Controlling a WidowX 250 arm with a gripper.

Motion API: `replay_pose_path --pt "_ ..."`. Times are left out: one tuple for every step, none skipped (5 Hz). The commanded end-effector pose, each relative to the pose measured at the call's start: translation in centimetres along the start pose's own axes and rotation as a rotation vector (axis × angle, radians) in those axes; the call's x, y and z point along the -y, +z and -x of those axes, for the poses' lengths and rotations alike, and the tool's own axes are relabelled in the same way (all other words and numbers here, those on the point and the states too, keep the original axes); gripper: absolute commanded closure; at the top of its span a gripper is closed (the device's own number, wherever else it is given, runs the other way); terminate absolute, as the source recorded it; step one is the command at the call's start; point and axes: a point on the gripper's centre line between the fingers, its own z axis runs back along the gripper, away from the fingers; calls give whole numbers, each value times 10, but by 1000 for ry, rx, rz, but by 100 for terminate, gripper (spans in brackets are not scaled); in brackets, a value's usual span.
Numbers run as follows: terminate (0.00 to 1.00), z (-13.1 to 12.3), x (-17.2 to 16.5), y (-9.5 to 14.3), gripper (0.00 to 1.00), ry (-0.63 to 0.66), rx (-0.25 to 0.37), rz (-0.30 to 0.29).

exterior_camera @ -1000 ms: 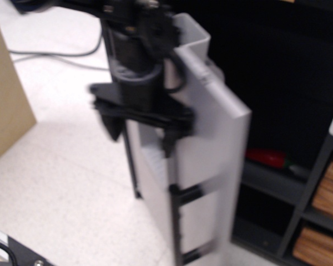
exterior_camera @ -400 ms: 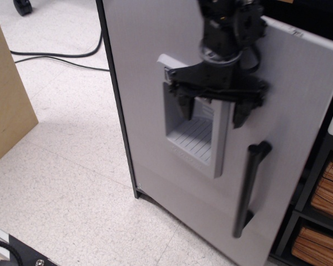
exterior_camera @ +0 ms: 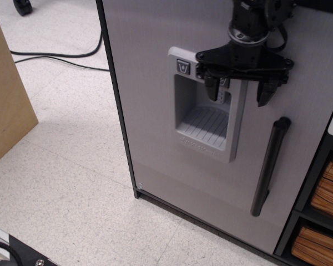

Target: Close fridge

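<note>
The fridge [exterior_camera: 150,83] stands upright with its light grey door lying flat against the body. The door has a recessed dispenser panel [exterior_camera: 205,113] and a black vertical bar handle [exterior_camera: 270,166] at its right. My gripper [exterior_camera: 238,91] hangs in front of the upper door, over the right part of the dispenser panel and just above the handle's top. Its two black fingers [exterior_camera: 210,87] point down, spread apart, with nothing between them. The fridge's interior is hidden behind the door.
A dark grey shelf unit with wooden baskets [exterior_camera: 319,221] stands right of the fridge. A tan board [exterior_camera: 5,94] leans at the left. Black cables [exterior_camera: 55,55] lie on the speckled white floor [exterior_camera: 61,183] behind it.
The fridge door has swung from wide open, edge-on, to flat against the fridge. My gripper moved right and up along the door with it, fingers still spread.
</note>
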Motion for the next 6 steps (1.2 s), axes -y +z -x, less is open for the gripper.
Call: replay_pose_path --pt "0 -18 -1 15 0 10 81 14" --pt "0 10 -29 31 0 -5 77 19" --pt "0 38 -52 44 0 -19 89 0" --pt "0 58 -64 39 0 1 45 -77" --pt "0 58 -64 39 0 1 45 -77" --pt "100 58 -64 39 0 1 45 -77"
